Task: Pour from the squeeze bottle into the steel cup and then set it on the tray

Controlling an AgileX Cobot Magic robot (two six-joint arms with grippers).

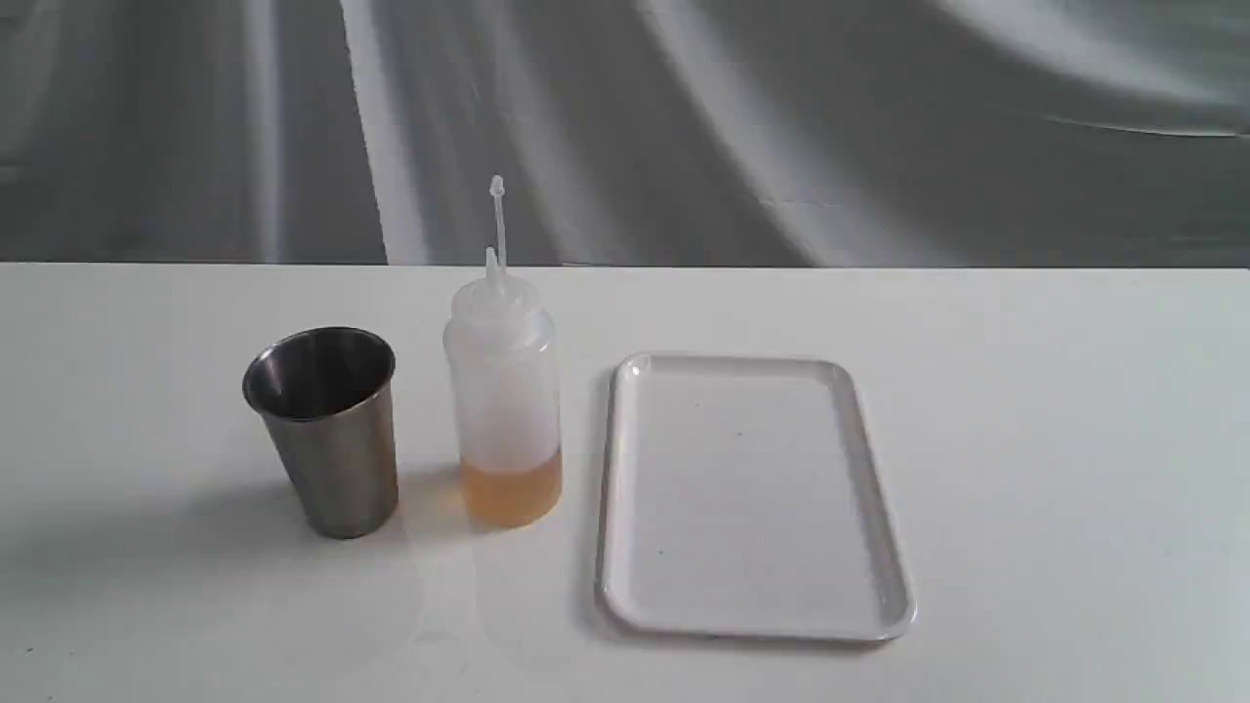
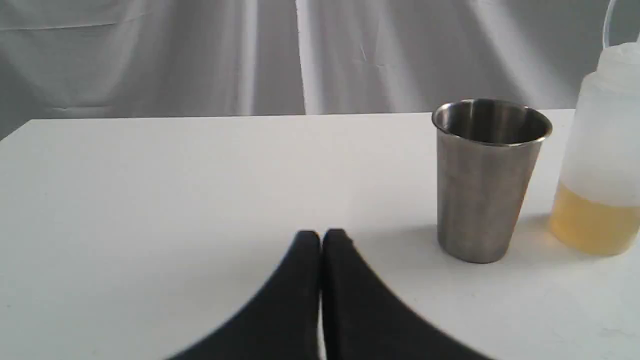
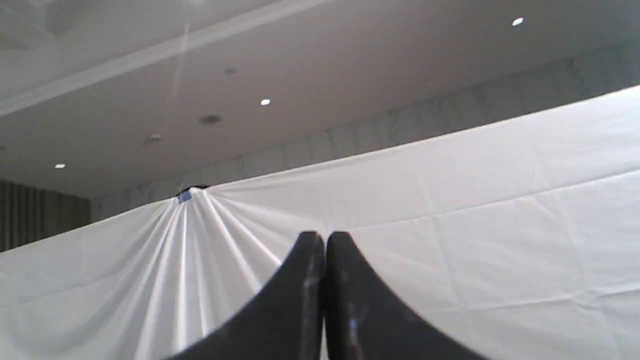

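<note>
The squeeze bottle (image 1: 505,391) stands upright in the middle of the white table, amber liquid in its bottom quarter and its thin nozzle pointing up. Just left of it stands the steel cup (image 1: 325,430), upright, nothing visible inside. The white tray (image 1: 884,547) lies flat to the bottle's right with nothing on it. Neither gripper shows in the exterior view. In the left wrist view my left gripper (image 2: 321,236) is shut and holds nothing, low over the table, short of the cup (image 2: 487,180) and the bottle (image 2: 600,160). My right gripper (image 3: 320,237) is shut, aimed up at the backdrop.
A grey-white cloth backdrop (image 1: 684,127) hangs behind the table's far edge (image 1: 879,266). The right wrist view shows only that cloth (image 3: 450,200) and the room's ceiling.
</note>
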